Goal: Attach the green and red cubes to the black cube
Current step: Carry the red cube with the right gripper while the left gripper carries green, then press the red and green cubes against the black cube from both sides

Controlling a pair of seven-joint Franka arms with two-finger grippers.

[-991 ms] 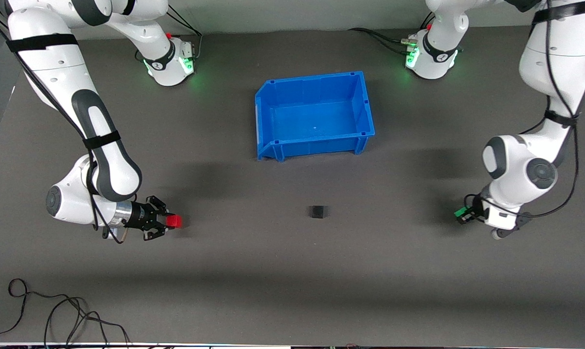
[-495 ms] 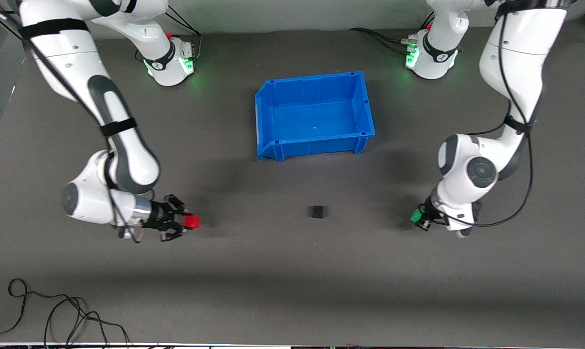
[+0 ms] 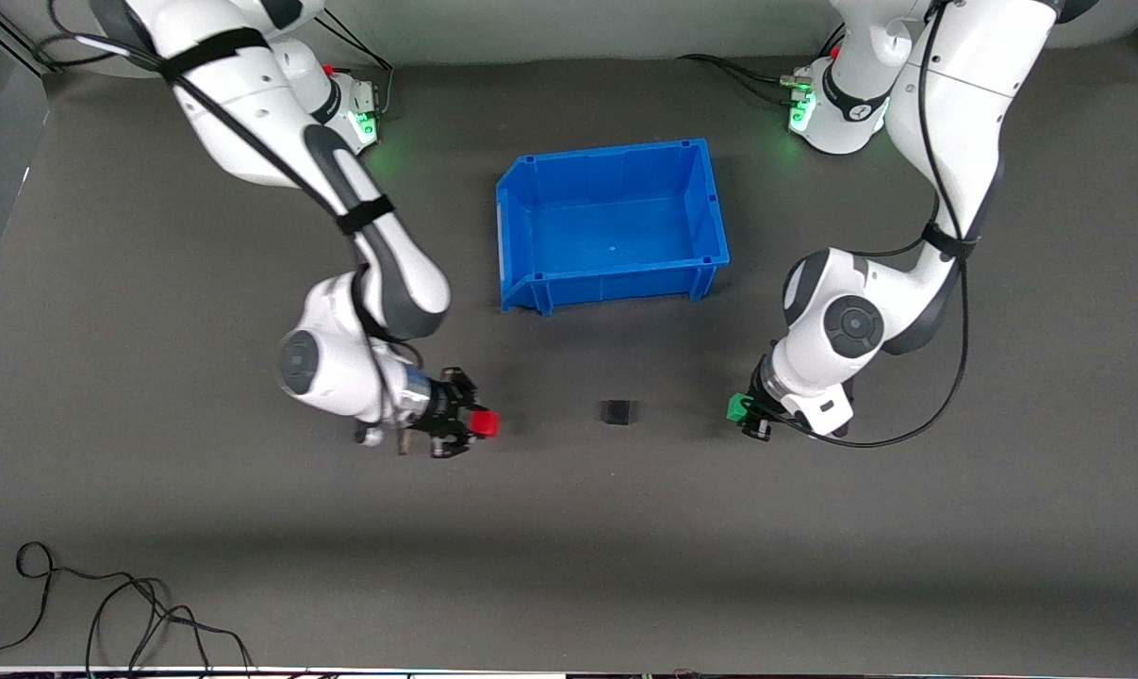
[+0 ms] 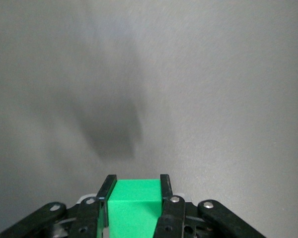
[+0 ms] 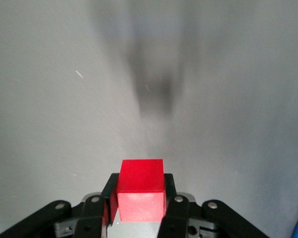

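The small black cube (image 3: 618, 411) rests on the dark table, nearer the front camera than the blue bin. My right gripper (image 3: 474, 424) is shut on the red cube (image 3: 482, 423) (image 5: 141, 191), held low over the table toward the right arm's end from the black cube. On the black cube's other flank, toward the left arm's end, my left gripper (image 3: 744, 413) is shut on the green cube (image 3: 737, 407) (image 4: 135, 204). Both cubes point toward the black cube with a gap on each side. Neither wrist view shows the black cube.
An empty blue bin (image 3: 521, 273) stands mid-table, farther from the front camera than the black cube. Loose black cables (image 3: 107, 613) lie near the table's front edge at the right arm's end.
Both arms have swept inward toward the black cube, each carrying its cube; the grippers moved about the same distance. The black cube and bin have not moved.
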